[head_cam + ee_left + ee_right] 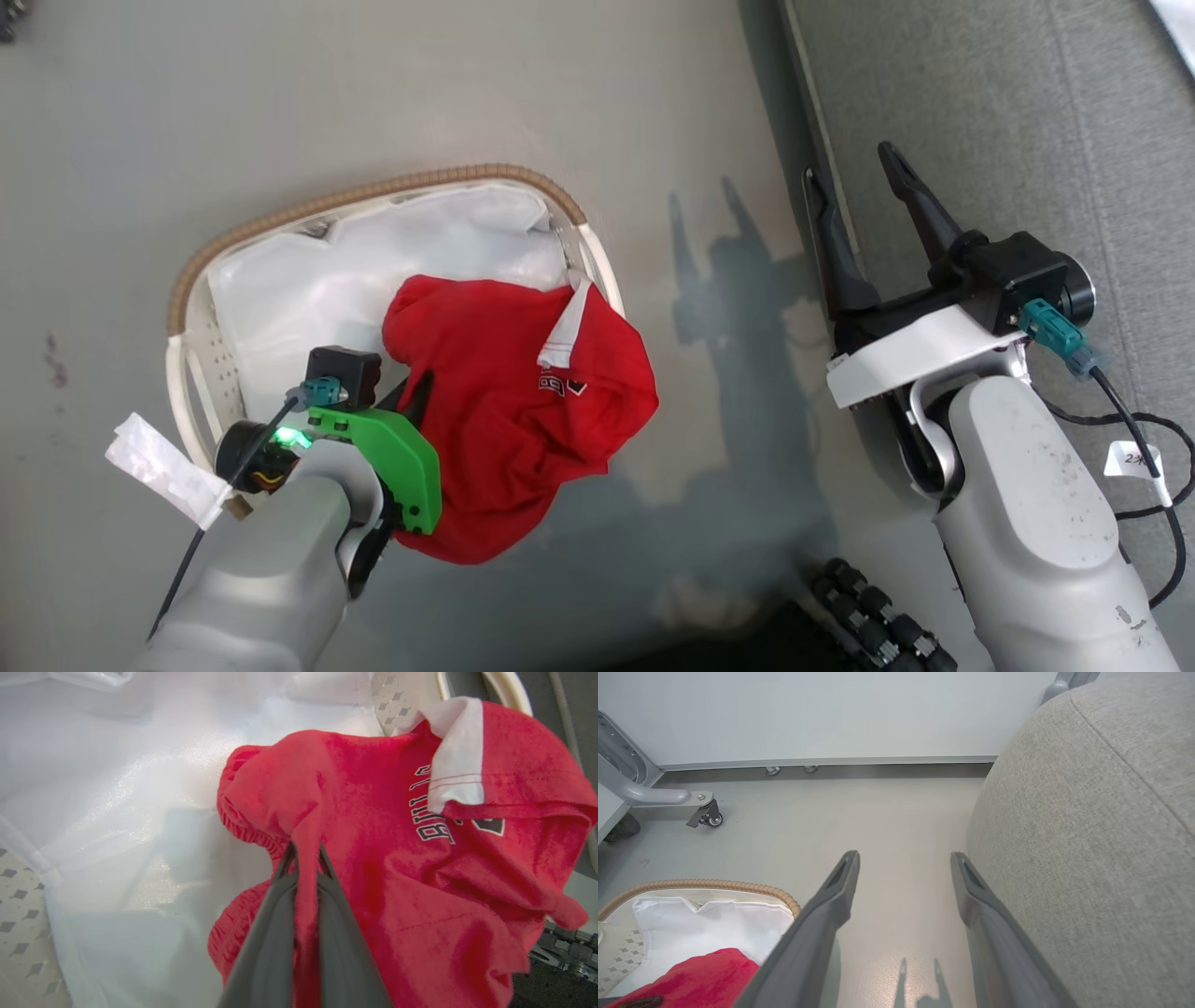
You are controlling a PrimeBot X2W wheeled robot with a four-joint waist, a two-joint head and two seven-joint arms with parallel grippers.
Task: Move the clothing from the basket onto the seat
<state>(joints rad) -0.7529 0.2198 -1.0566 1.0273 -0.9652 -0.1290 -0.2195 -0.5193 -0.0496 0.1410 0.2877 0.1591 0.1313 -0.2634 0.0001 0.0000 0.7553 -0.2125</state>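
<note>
1. dark twin fingers of the left hand [303,856] rise closest in the left wrist view. they are clamped on a pinched ridge of the bright red sportswear clothing with a white collar [383,891], and a strip of red cloth runs down between them.
2. the pinch sits on a raised fold beside a gathered elastic hem. a bunched ridge probably gives thin fingers something to bite without catching the plain white liner sheet [299,289] underneath.
3. the clothing is heaped in the oval white plastic basket with the brown woven rim [373,198], on the side towards the seat. in the head view its edge spills past the rim, and none of it is on the seat yet.
4. the right hand [850,163] is spread wide and holds nothing. it hovers over the edge of the large grey woven-fabric sofa seat [980,112], well apart from the basket, seemingly kept clear of the lift.
5. the basket stands on the smooth grey floor [280,93] near the seat, which should make the carry across short.
6. dark, white-edged block letters on the chest begin "bul", and the rest runs under the white collar flap. a small dark logo patch sits beside them.
7. a white paper tag [1131,460] on the right arm's black cable carries handwriting too small to read.
</note>
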